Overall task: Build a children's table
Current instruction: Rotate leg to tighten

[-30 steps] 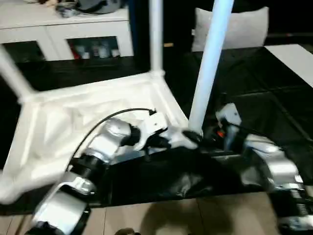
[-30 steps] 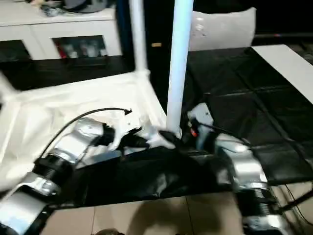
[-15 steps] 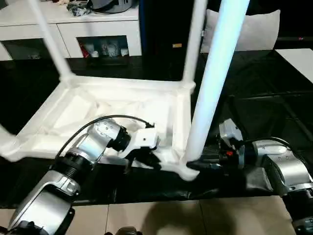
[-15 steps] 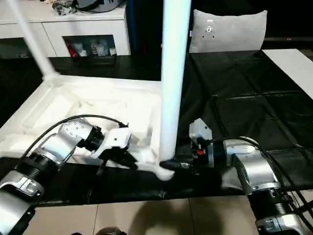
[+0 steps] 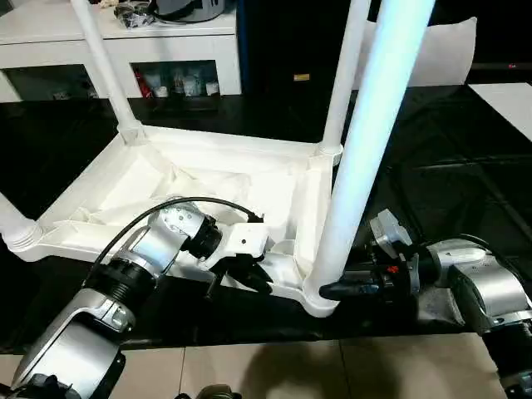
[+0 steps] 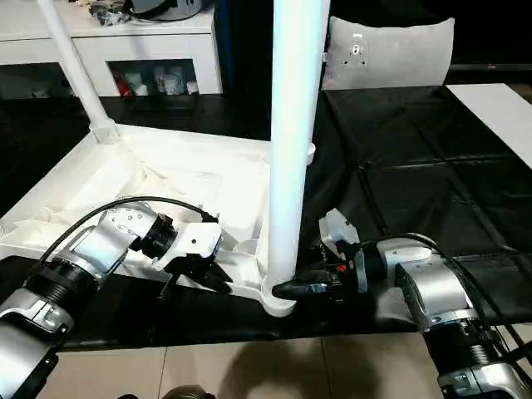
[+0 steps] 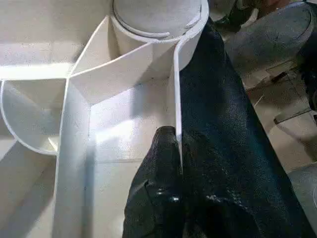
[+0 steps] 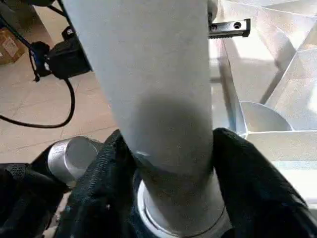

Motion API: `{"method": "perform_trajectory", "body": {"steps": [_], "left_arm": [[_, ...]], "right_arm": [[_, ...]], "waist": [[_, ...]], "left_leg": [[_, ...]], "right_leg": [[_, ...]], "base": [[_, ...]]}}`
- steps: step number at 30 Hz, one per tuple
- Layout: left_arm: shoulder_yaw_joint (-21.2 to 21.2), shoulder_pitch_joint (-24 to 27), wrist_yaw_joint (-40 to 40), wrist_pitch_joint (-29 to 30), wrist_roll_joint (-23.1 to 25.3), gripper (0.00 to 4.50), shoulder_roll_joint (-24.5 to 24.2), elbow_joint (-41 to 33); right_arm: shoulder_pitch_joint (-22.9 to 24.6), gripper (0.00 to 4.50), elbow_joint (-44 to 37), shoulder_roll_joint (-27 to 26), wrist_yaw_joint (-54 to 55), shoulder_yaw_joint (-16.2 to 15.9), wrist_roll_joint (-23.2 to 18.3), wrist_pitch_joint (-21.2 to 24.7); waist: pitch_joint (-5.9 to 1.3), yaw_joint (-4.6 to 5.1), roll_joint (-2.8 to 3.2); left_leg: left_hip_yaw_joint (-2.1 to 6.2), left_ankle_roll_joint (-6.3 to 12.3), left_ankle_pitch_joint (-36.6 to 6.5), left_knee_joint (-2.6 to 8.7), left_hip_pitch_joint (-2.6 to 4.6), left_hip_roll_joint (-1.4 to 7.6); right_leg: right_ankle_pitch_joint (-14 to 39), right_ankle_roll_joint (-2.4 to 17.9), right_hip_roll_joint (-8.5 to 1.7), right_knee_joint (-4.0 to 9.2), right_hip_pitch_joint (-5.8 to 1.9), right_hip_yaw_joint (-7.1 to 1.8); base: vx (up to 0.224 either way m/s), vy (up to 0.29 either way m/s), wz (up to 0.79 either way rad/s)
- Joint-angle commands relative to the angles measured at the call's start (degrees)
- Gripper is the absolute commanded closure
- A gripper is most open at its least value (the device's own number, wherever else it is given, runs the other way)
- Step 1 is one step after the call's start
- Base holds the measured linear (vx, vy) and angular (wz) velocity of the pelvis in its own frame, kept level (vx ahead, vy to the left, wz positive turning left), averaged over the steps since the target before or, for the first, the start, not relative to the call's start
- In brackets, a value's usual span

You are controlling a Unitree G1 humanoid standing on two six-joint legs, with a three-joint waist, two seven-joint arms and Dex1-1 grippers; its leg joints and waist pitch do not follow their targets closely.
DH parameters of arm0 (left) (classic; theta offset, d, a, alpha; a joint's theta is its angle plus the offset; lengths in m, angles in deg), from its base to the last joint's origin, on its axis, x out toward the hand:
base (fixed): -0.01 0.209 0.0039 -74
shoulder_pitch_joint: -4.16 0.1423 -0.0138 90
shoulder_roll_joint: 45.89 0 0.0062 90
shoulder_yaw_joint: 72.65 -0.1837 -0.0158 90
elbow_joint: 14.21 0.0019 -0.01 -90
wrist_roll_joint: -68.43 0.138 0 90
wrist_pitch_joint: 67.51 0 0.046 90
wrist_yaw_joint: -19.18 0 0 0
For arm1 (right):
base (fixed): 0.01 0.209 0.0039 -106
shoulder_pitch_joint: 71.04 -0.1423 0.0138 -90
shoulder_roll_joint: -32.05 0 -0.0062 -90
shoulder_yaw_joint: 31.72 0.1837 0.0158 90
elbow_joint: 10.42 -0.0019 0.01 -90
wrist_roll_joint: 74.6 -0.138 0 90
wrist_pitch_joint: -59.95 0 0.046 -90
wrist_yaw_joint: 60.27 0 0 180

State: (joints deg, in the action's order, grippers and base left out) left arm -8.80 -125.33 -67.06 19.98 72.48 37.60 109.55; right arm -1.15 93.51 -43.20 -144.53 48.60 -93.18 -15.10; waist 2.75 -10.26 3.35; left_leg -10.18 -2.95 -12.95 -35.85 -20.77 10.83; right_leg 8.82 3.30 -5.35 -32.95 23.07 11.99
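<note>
Since a second ago your right jaws have narrowed around the base of the near-right leg (image 5: 366, 141), and the upturned table top (image 5: 191, 191) now sits squarer to you, though part of that is the head camera shifting. You have the top lying ribbed side up on the black desk (image 5: 465, 158), with legs standing in its sockets: one at the far left corner (image 5: 104, 62), one at the far right (image 5: 341, 83), the thick near-right one rising past the upper edge, and a stub of a fourth at the near-left corner (image 5: 12, 224). Your right gripper (image 6: 287, 289) has its two fingers set either side of that near-right leg just above its socket collar, touching it; the wrist view shows the pads (image 8: 106, 173) hugging the tube. Your left gripper (image 5: 241, 274) is pinched shut on the thin near rim of the top, just left of the same corner. You look to be past the seating step for this last leg, so most of the build seems done. Next, swing the table top round on the desk with both grippers at this corner. Beyond, a grey-white cushion (image 6: 391, 50) and a white cabinet (image 5: 125, 41) stand well clear.
</note>
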Motion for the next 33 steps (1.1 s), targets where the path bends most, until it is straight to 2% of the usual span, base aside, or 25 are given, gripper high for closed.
{"method": "perform_trajectory", "body": {"steps": [1, 4, 6, 8, 9, 10, 11, 13, 15, 16, 17, 18, 19, 20, 21, 22, 23, 24, 25, 27, 28, 29, 30, 32, 33], "left_arm": [[-0.2, -1.1, -0.7, 0.4, -0.9, 4.5, 0.7, -1.2], [1.5, -1.1, 2.3, 5.6, -2.2, 4.5, 2.5, -2.4], [2.2, -1.4, 4.7, 7.9, -2.2, 4.5, 3.7, -2.4], [2.8, -1.8, 6.8, 9.6, -2.1, 4.5, 4.9, -2.2], [3.8, -2.4, 10.4, 11.8, -2.2, 4.5, 6.9, -1.8], [4.4, -2.7, 12.4, 13.2, -2.1, 4.5, 8.0, -1.6], [4.9, -3.1, 14.6, 14.7, -2.0, 4.5, 9.2, -1.2], [5.7, -3.7, 18.1, 16.3, -1.6, 4.5, 10.9, -0.5], [6.9, -4.9, 23.7, 18.7, -1.1, 4.5, 13.6, 0.9], [7.2, -5.3, 25.6, 19.6, -0.9, 4.5, 14.4, 1.3], [7.5, -5.7, 27.5, 20.1, -0.5, 4.5, 15.2, 1.8], [8.7, -6.4, 31.4, 20.7, -0.2, 4.5, 17.0, 2.6], [9.4, -6.8, 33.6, 21.0, -0.1, 4.5, 18.0, 3.1], [10.0, -7.4, 36.4, 21.1, 0.4, 4.5, 19.3, 3.9], [10.4, -7.8, 38.3, 20.8, 0.7, 4.5, 20.2, 4.4], [10.8, -8.2, 40.2, 20.3, 0.9, 4.5, 21.1, 4.9], [11.0, -8.3, 41.0, 19.9, 1.0, 4.5, 21.6, 5.2], [11.0, -8.5, 41.8, 19.3, 1.2, 4.5, 22.1, 5.5], [11.0, -8.5, 42.0, 19.1, 1.3, 4.5, 22.2, 5.5], [9.9, -8.5, 42.0, 17.3, 2.6, 4.5, 21.5, 5.7], [9.9, -8.5, 42.0, 17.2, 2.6, 4.5, 21.4, 5.7], [9.6, -8.4, 41.7, 16.7, 2.9, 4.5, 20.8, 5.8], [9.5, -8.3, 41.4, 16.1, 3.1, 4.5, 20.3, 5.8], [9.1, -7.7, 39.8, 14.4, 3.4, 4.5, 18.9, 5.7], [8.9, -7.5, 39.0, 13.3, 3.5, 4.5, 18.3, 5.8]], "right_arm": [[0.9, 2.33, -2.6, 0.1, -1.3, -1.1, -2.3, 1.6], [2.0, 2.46, -5.1, -2.0, 3.3, -0.2, -3.6, 5.7], [1.8, 2.5, -4.9, -3.8, 7.5, 0.4, -2.6, 6.4], [1.4, 2.51, -4.3, -5.5, 11.2, 0.9, -1.5, 6.2], [0.4, 2.51, -2.7, -8.6, 17.6, 1.8, 0.3, 6.2], [-0.2, 2.51, -1.9, -10.1, 20.8, 2.2, 1.3, 6.1], [-0.8, 2.52, -1.0, -11.8, 24.4, 2.6, 2.6, 5.8], [-1.5, 2.53, 0.1, -13.9, 29.1, 3.0, 4.2, 5.9], [-2.7, 2.55, 1.7, -17.0, 36.8, 3.9, 5.9, 6.9], [-3.1, 2.55, 2.0, -17.9, 39.5, 4.3, 6.4, 7.4], [-3.5, 2.56, 2.7, -19.2, 42.7, 4.8, 7.1, 7.4], [-4.2, 2.56, 4.0, -21.3, 48.0, 5.7, 8.4, 6.9], [-4.5, 2.56, 4.7, -22.5, 50.8, 6.3, 9.2, 6.4], [-4.9, 2.56, 6.0, -24.3, 54.4, 7.3, 10.0, 6.1], [-5.2, 2.56, 6.8, -25.6, 56.8, 8.2, 10.2, 5.8], [-5.4, 2.56, 7.8, -26.9, 59.5, 9.2, 10.6, 5.3], [-5.6, 2.56, 8.4, -27.5, 61.0, 9.7, 10.8, 4.7], [-5.8, 2.23, 9.2, -28.4, 63.2, 10.5, 11.2, 3.5], [-5.8, 2.23, 9.4, -28.6, 63.7, 10.6, 11.3, 3.1], [-6.1, 2.02, 9.8, -29.5, 67.0, 12.0, 11.7, 1.2], [-6.2, 1.89, 9.8, -29.5, 67.1, 12.1, 11.7, 1.1], [-6.2, 1.86, 9.8, -29.7, 67.9, 12.8, 11.7, 0.5], [-6.1, 1.64, 9.8, -29.8, 68.0, 13.2, 11.5, 0.3], [-5.5, 1.55, 9.0, -29.2, 66.8, 13.6, 10.9, -0.1], [-5.0, 1.42, 8.5, -28.8, 65.8, 13.5, 11.0, -0.7]], "waist": [[-4.22, 0.36, -1.17], [-4.23, 0.14, -1.19], [-4.03, 0.28, -1.22], [-3.54, 0.85, -1.23], [-3.35, 1.36, -1.35], [-3.26, 1.61, -1.31], [-3.15, 2.62, -1.29], [-3.35, 3.56, -1.06], [-3.58, 5.2, -0.36], [-3.59, 5.62, -0.48], [-3.81, 6.06, -0.7], [-3.96, 6.1, -0.85], [-3.85, 6.45, -0.89], [-4.13, 6.43, -0.97], [-4.42, 6.38, -0.91], [-4.63, 6.24, -0.73], [-4.94, 6.11, -0.71], [-5.08, 5.95, -0.8], [-5.23, 5.88, -0.76], [-5.34, 5.6, -1.12], [-5.3, 5.54, -1.17], [-5.09, 5.27, -1.33], [-4.95, 4.88, -1.28], [-4.93, 4.4, -1.11], [-4.98, 4.24, -1.11]], "left_leg": [[1.42, 4.75, -4.9, 4.16, 0.37, 3.43], [1.47, 4.56, -4.6, 4.18, 0.42, 3.43], [1.41, 4.18, -5.1, 4.25, 0.41, 3.34], [1.3, 2.91, -7.3, 4.27, 0.72, 2.92], [1.13, 2.19, -8.6, 4.07, 1.1, 2.32], [1.04, 1.9, -9.0, 3.97, 1.25, 2.1], [1.33, 1.26, -10.6, 3.81, 1.22, 2.03], [1.84, 1.19, -11.4, 4.08, 1.0, 2.67], [2.73, 1.9, -13.9, 4.85, 1.12, 4.47], [2.84, 1.86, -13.7, 5.0, 0.96, 4.62], [2.74, 1.52, -11.9, 4.9, 0.73, 4.06], [2.59, 1.42, -10.7, 4.73, 0.75, 3.54], [2.18, 1.55, -8.3, 4.56, 0.66, 2.73], [2.06, 2.32, -6.0, 4.47, 0.45, 2.58], [2.11, 3.51, -3.2, 4.43, 0.06, 2.79], [2.28, 3.9, -1.7, 4.39, 0.04, 3.07], [2.39, 4.87, 1.4, 4.19, 0.06, 3.46], [2.5, 5.4, 3.0, 4.09, 0.0, 3.59], [2.59, 6.68, 6.2, 3.9, -0.21, 3.82], [2.29, 9.27, 8.7, 3.24, -0.8, 3.23], [2.11, 9.75, 8.4, 3.18, -0.94, 2.97], [1.92, 9.96, 6.6, 3.29, -0.93, 2.88], [1.74, 9.24, 4.9, 3.37, -0.9, 2.62], [1.73, 8.56, 4.2, 3.51, -0.63, 2.83], [1.85, 8.46, 4.3, 3.54, -0.58, 3.09]], "right_leg": [[22.1, -1.7, -5.14, 5.08, -3.64, -4.54], [22.1, -1.7, -5.24, 5.09, -3.65, -4.57], [22.9, -1.9, -5.22, 5.35, -3.6, -4.46], [27.2, -2.9, -5.15, 6.21, -3.38, -3.91], [30.8, -4.8, -4.99, 7.08, -3.27, -3.35], [32.0, -5.4, -4.87, 7.4, -3.15, -3.07], [33.8, -7.2, -4.59, 7.99, -3.35, -2.1], [32.8, -7.7, -4.7, 8.1, -3.96, -1.73], [27.9, -6.2, -5.33, 7.62, -4.61, -2.23], [26.3, -5.4, -5.46, 7.29, -4.61, -2.56], [23.8, -3.9, -5.84, 7.01, -4.69, -2.94], [23.2, -3.3, -6.0, 6.86, -4.69, -3.03], [22.8, -1.9, -5.93, 6.87, -4.51, -3.06], [21.6, -1.3, -5.85, 6.53, -4.7, -3.32], [18.4, -0.3, -5.83, 5.84, -4.84, -3.61], [16.2, 0.3, -5.78, 5.3, -4.79, -3.72], [11.4, 1.6, -5.86, 4.52, -4.6, -4.05], [8.6, 2.5, -5.95, 3.89, -4.69, -4.2], [3.6, 4.3, -6.13, 2.87, -4.64, -4.47], [-1.7, 6.3, -6.2, 1.76, -4.48, -4.87], [-1.8, 6.3, -6.12, 1.76, -4.54, -4.84], [0.9, 5.8, -6.05, 2.24, -4.47, -4.79], [4.6, 4.8, -5.95, 2.65, -4.57, -4.74], [7.8, 3.4, -5.75, 3.04, -4.38, -4.78], [7.5, 3.0, -5.71, 2.83, -4.28, -4.88]], "base": [[0.0, 0.0, 0.0], [0.0, 0.0, 0.0], [0.0, 0.0, 0.0], [0.0, 0.0, 0.0], [0.0, 0.0, 0.0], [0.0, 0.0, 0.0], [0.0, 0.0, 0.0], [0.0, 0.0, 0.0], [0.0, 0.0, 0.0], [0.0, 0.0, 0.0], [0.0, 0.0, 0.0], [0.0, 0.0, 0.0], [0.0, 0.0, 0.0], [0.0, 0.0, 0.0], [0.0, 0.0, 0.0], [0.0, 0.0, 0.0], [0.0, 0.0, 0.0], [0.0, 0.0, 0.0], [0.0, 0.0, 0.0], [0.0, 0.0, 0.0], [0.0, 0.0, 0.0], [0.0, 0.0, 0.0], [0.0, 0.0, 0.0], [0.0, 0.0, 0.0], [0.0, 0.0, 0.0]]}}
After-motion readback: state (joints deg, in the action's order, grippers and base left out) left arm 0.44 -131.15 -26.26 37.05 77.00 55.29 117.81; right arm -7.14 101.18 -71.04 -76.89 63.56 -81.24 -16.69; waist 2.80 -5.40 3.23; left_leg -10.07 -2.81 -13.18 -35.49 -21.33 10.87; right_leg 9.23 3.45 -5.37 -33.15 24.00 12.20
